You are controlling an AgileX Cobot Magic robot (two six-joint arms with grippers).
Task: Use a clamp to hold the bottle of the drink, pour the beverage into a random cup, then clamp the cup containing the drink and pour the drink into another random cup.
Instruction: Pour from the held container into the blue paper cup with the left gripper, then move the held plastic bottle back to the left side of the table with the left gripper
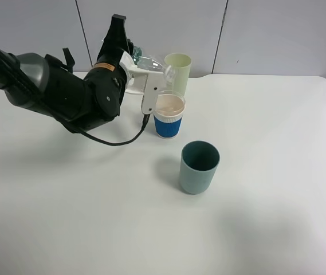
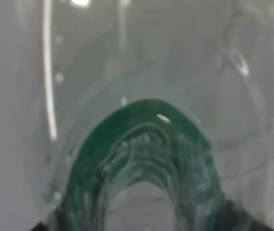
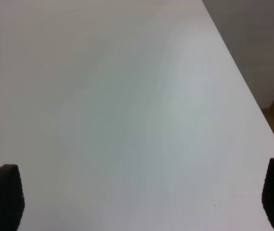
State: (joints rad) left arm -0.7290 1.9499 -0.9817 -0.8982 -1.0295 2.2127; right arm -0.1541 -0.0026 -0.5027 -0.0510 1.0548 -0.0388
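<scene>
Left gripper (image 1: 159,73): black fingers clenched on the bottle (image 1: 142,59), held up off the table (image 1: 266,217) at the far side, left of centre. Bottle lies tipped over, roughly sideways, its end toward the cups.

Bottle: clear plastic, thin-walled, glare streaks along it. In the left wrist view the bottle (image 2: 137,72) fills the whole picture, blurred by closeness; a dark green arch (image 2: 141,159) shows through the clear wall. Cannot tell from this view whether any drink is left inside it.

Blue cup (image 1: 167,124): stands upright just below the gripper. Blue lower band, white stripe, clear upper rim. Pale pinkish-cream drink shows at the top, close to the rim.

Pale green cup (image 1: 178,63): upright, just behind the blue cup and beside the gripper fingers. Inside is hidden from this angle.

Teal cup (image 1: 199,167): upright, nearer the camera and slightly right of the blue cup, apart from it. Interior looks dark.

Right gripper (image 3: 140,195): only two dark fingertips (image 3: 3,192) show at the edges of its wrist view, spread wide, nothing between them, bare white table beneath. This gripper is outside the high view.
</scene>
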